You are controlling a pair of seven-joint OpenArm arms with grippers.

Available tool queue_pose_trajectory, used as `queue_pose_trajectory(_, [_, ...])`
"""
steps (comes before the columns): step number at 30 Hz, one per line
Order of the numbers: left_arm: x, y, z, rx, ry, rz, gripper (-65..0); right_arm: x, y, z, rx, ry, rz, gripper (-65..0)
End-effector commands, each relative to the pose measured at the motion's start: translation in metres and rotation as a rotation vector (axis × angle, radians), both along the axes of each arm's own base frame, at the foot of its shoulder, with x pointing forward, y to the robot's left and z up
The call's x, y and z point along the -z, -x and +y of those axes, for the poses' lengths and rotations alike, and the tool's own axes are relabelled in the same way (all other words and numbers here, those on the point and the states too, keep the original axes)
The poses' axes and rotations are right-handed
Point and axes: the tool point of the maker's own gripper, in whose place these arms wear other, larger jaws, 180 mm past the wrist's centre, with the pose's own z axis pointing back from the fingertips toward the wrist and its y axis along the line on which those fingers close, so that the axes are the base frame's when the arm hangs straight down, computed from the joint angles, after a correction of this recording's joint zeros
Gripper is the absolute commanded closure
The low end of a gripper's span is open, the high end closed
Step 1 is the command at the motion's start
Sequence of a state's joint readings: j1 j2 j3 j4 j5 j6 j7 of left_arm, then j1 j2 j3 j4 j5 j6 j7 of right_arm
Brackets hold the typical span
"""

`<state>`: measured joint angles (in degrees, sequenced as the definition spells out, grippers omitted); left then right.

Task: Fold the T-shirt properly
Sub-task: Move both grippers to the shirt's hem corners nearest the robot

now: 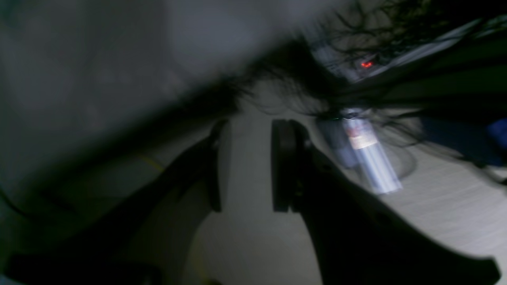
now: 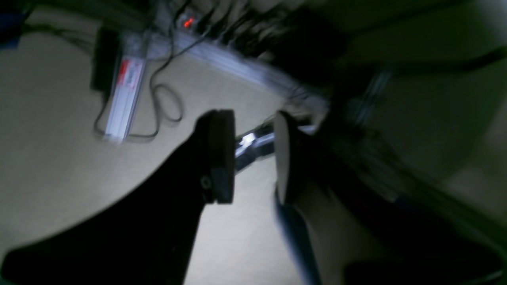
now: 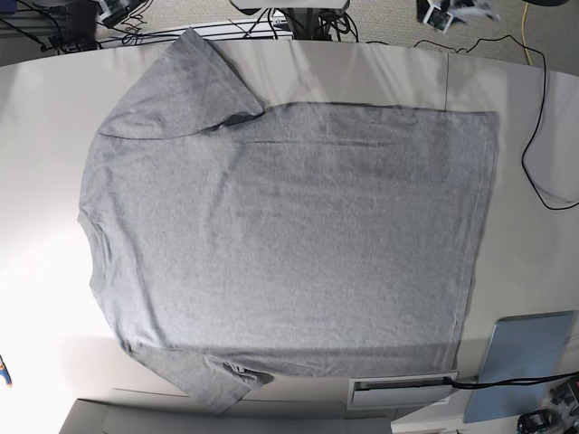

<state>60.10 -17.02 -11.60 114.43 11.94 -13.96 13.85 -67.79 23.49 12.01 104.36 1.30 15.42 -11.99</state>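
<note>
The heather-grey T-shirt (image 3: 289, 244) lies spread flat on the white table (image 3: 36, 108) in the base view, plain side up, collar to the left, hem to the right. One sleeve points to the back left, the other lies at the front left edge. Only the tips of both arms show in the base view, at the top edge. In the left wrist view my left gripper (image 1: 247, 166) is open and empty, off the table and over the floor. In the right wrist view my right gripper (image 2: 253, 158) is open and empty too. Both wrist views are blurred and I cannot make out the shirt in them.
A flat blue-grey panel (image 3: 525, 366) lies at the front right corner. A black cable (image 3: 534, 136) runs along the table's right side. A power strip with a red light (image 2: 189, 21), a silver rail (image 2: 124, 99) and loose cables lie on the floor.
</note>
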Motion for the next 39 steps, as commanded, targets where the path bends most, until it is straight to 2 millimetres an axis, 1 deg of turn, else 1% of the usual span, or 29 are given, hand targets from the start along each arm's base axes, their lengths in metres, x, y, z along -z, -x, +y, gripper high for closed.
queue_pose_trajectory(1, [-0.013, -0.009, -0.001, 0.052, -0.017, -0.039, -19.0, -0.016, -0.01, 0.0, -0.036, 0.013, -0.04, -17.8])
queue_pose_trajectory(4, [-0.031, -0.033, 0.001, 0.157, -0.084, -0.098, -19.0, -0.049, -0.041, -0.004, -0.097, 0.092, -0.116, -17.8])
queue_pose_trajectory(7, [-0.041, -0.058, 0.008, 0.243, -0.162, -0.155, -19.7, -0.079, -0.071, -0.009, -0.128, 0.183, -0.18, -17.8])
queue_pose_trajectory(9, [-0.042, -0.071, 0.009, 0.307, -0.19, -0.171, -24.8, -0.094, -0.087, -0.012, -0.135, 0.246, -0.207, -17.9])
queue_pose_trajectory(11, [-0.041, -0.081, 0.01, 0.366, -0.2, -0.171, -31.6, -0.103, -0.097, -0.013, -0.142, 0.291, -0.208, -18.6])
queue_pose_trajectory(13, [-0.041, -0.091, 0.014, 0.398, -0.215, -0.178, -35.7, -0.107, -0.104, -0.013, -0.138, 0.306, -0.209, -21.1])
queue_pose_trajectory(16, [-0.039, -0.106, 0.026, 0.419, -0.25, -0.189, -36.1, -0.108, -0.111, -0.012, -0.14, 0.309, -0.22, -26.0])
queue_pose_trajectory(20, [-0.031, -0.125, 0.05, 0.434, -0.299, -0.188, -36.1, -0.109, -0.113, -0.012, -0.14, 0.31, -0.228, -26.3])
queue_pose_trajectory(22, [-0.026, -0.131, 0.058, 0.452, -0.299, -0.184, -36.1, -0.11, -0.115, -0.01, -0.145, 0.303, -0.24, -26.3])
queue_pose_trajectory(28, [-0.004, -0.14, 0.083, 0.43, -0.309, -0.112, -36.1, -0.111, -0.117, -0.011, -0.145, 0.304, -0.248, -26.2])
queue_pose_trajectory(32, [0.004, -0.147, 0.094, 0.386, -0.298, -0.099, -36.0, -0.115, -0.129, -0.011, -0.139, 0.308, -0.286, -26.2])
queue_pose_trajectory(35, [0.007, -0.149, 0.098, 0.369, -0.292, -0.094, -36.0, -0.12, -0.14, -0.011, -0.134, 0.31, -0.323, -26.2])
queue_pose_trajectory(39, [0.008, -0.152, 0.098, 0.371, -0.278, -0.107, -36.0, -0.126, -0.154, -0.011, -0.126, 0.314, -0.37, -26.2])
